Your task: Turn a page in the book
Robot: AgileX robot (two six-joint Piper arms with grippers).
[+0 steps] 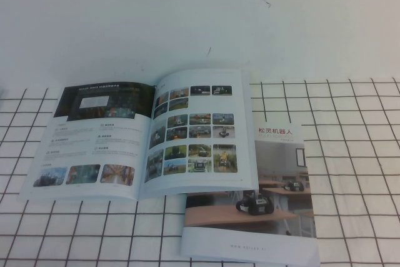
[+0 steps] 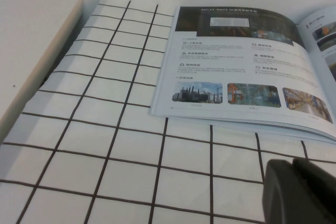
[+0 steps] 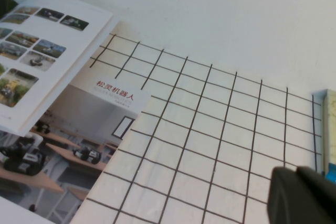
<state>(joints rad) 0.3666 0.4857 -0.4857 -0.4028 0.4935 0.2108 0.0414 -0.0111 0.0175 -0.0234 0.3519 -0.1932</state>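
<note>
Book [image 1: 144, 139]: lies open and flat on the checked cloth [image 1: 350, 154], spine running away from the robot.
Page [image 1: 94, 136]: the left leaf of the open book, lying flat; dark banner photo along its far edge, small icons with text below, three small pictures along its near edge.
Right leaf [image 1: 200, 129]: grid of many small photos; its near right corner overlaps the second booklet.
Second booklet [image 1: 262, 198]: closed, to the right of the book and nearer the robot, partly tucked under the book's right leaf; cover shows red Chinese title and a room with wooden desks.
Cloth: white with black grid lines, under both the book and the second booklet; covers the bench [image 1: 187, 17], which is bare white beyond the book.
Left claw [image 2: 302, 192]: only a dark part shows in the left wrist view, above the cloth, on the near left side of the book, not touching it; clenched, grasping nothing.
Right claw [image 3: 304, 195]: dark part above the cloth, right of the second booklet and well apart from the book; clenched, grasping nothing.
</note>
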